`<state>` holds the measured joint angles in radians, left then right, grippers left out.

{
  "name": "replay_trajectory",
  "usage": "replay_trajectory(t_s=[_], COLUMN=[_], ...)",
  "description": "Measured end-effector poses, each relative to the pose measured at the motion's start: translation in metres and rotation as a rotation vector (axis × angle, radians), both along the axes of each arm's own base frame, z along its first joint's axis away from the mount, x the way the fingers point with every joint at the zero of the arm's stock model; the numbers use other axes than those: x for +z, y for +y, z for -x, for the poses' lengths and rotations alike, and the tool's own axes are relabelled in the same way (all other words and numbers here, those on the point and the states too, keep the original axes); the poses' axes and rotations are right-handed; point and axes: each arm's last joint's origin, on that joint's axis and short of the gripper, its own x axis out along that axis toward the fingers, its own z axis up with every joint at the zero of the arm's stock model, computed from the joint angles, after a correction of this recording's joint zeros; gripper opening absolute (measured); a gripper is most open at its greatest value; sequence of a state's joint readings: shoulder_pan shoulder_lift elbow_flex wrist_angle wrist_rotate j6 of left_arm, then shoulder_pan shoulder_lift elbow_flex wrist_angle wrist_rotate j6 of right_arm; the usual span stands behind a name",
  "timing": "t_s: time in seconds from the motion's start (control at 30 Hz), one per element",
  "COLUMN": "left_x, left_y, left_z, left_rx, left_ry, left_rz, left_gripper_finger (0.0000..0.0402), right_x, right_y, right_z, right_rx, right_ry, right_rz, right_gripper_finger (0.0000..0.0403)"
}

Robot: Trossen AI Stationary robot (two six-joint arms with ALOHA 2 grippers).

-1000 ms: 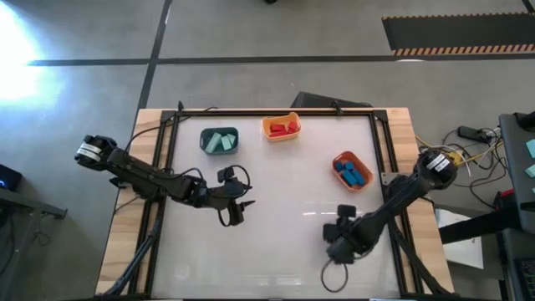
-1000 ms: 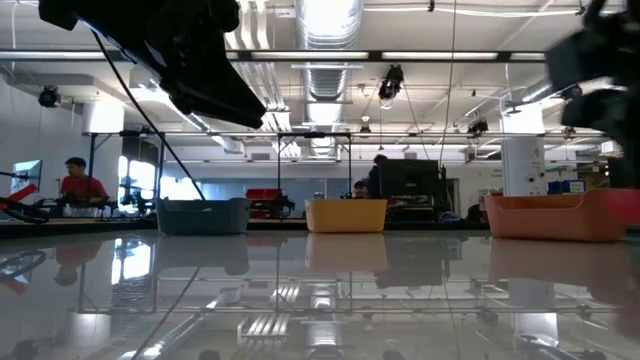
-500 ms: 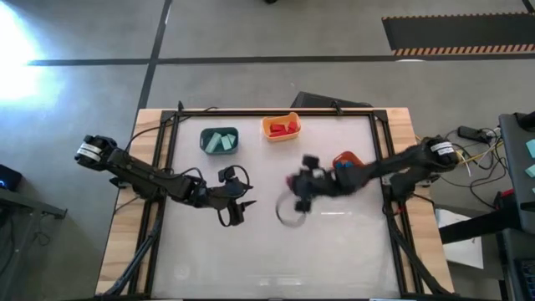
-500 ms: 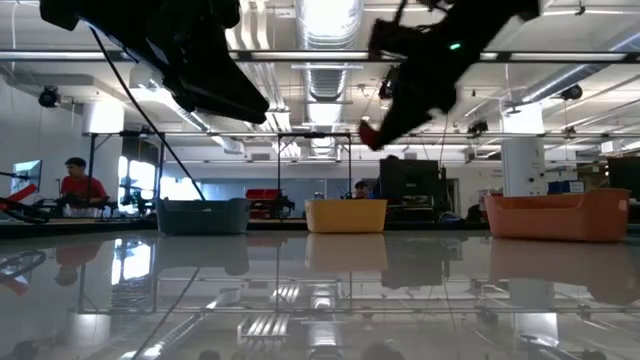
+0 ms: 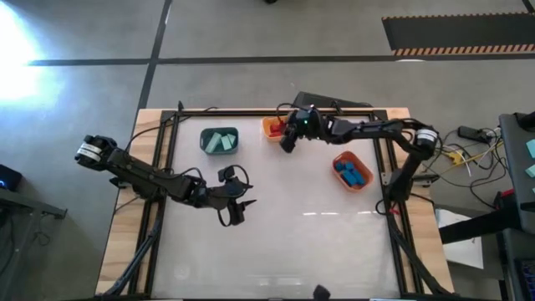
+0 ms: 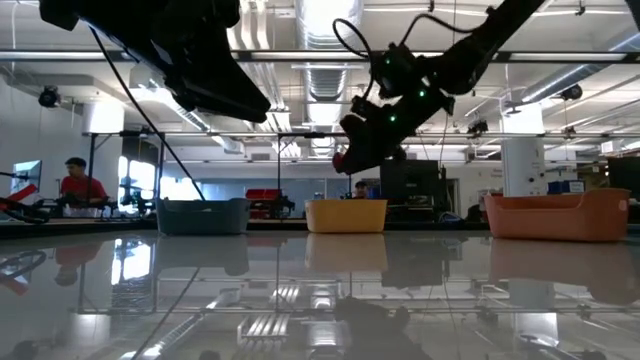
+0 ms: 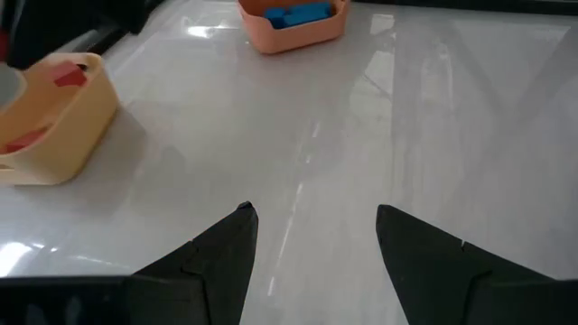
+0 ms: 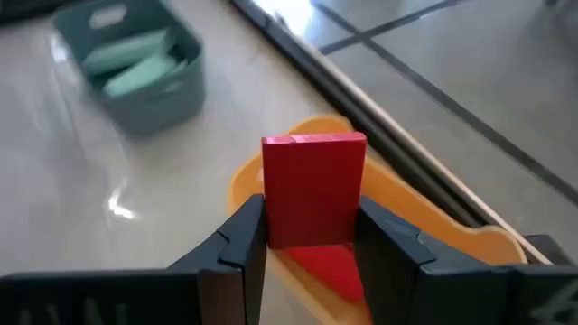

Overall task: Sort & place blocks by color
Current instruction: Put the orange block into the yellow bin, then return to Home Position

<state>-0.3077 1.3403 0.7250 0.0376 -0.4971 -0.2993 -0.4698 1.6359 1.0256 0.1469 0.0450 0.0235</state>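
**Last red block hanging right over its bin**

Standing here watching, biggest thing first: the table [image 5: 276,242] is basically bare in the middle, all three bins sitting along its far edge and right side. Left arm is parked over the left-middle of the table, left gripper [image 5: 234,209] with its jaws spread apart and nothing between them, just waiting.

The right arm is stretched across toward the far edge, and the right gripper [image 8: 312,239] has its jaws clamped on a red block [image 8: 313,190]. The block stands upright in the grip, long axis running out away from the fingers, and the yellow-orange bin [image 8: 433,226] is directly below and just beyond it. So the drop is pretty much straight down, no sideways travel needed as far as I can judge. That arm is obviously the nearer one; the left is well apart from this bin.

Bins:
- teal bin [image 5: 219,140], far-left part of the table, holds the pale green blocks [image 5: 221,142]
- yellow-orange one, middle of the far edge, already has red blocks [image 7: 68,77] in it
- orange bin [image 5: 352,170], by the right edge, holds the blue blocks [image 5: 352,172]

No loose blocks on the table that I can spot, so this looks like the final one.
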Motion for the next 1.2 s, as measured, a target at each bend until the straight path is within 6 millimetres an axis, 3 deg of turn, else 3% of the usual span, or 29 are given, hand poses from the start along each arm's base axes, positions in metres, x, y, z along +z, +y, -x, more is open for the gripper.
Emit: replay_trajectory(t_s=[0.17,0.33,0.57,0.73,0.9,1.07,1.2], left_x=[0.0,0.0,0.0,-0.001,-0.006,-0.012,-0.015], left_y=[0.0,0.0,0.0,0.001,0.014,0.031,0.042], left_z=[0.0,0.0,0.001,0.017,0.047,0.081,0.103], left_rx=[0.01,0.005,-0.026,-0.125,-0.206,-0.175,-0.144], left_ry=[-0.001,0.002,0.018,0.046,-0.022,-0.104,-0.193], left_rz=[-0.007,-0.016,-0.066,-0.157,-0.114,-0.089,-0.076], left_gripper_finger=[0.0212,0.0212,0.0212,0.0207,0.0165,0.0096,0.0043], right_x=[-0.014,-0.02,-0.003,0.002,-0.002,-0.011,-0.011], right_y=[-0.02,-0.027,-0.017,0.02,0.075,0.115,0.133], right_z=[-0.001,0.0,0.003,0.0,0.002,0.022,0.047], right_rx=[-0.051,-0.072,-0.052,0.116,0.303,0.446,0.53], right_ry=[-0.053,-0.052,-0.066,-0.078,-0.136,-0.226,-0.315], right_rz=[-0.02,-0.026,-0.027,0.001,0.103,0.193,0.22], right_gripper_finger=[0.0165,0.0221,0.0239,0.0222,0.0196,0.0169,0.0147])
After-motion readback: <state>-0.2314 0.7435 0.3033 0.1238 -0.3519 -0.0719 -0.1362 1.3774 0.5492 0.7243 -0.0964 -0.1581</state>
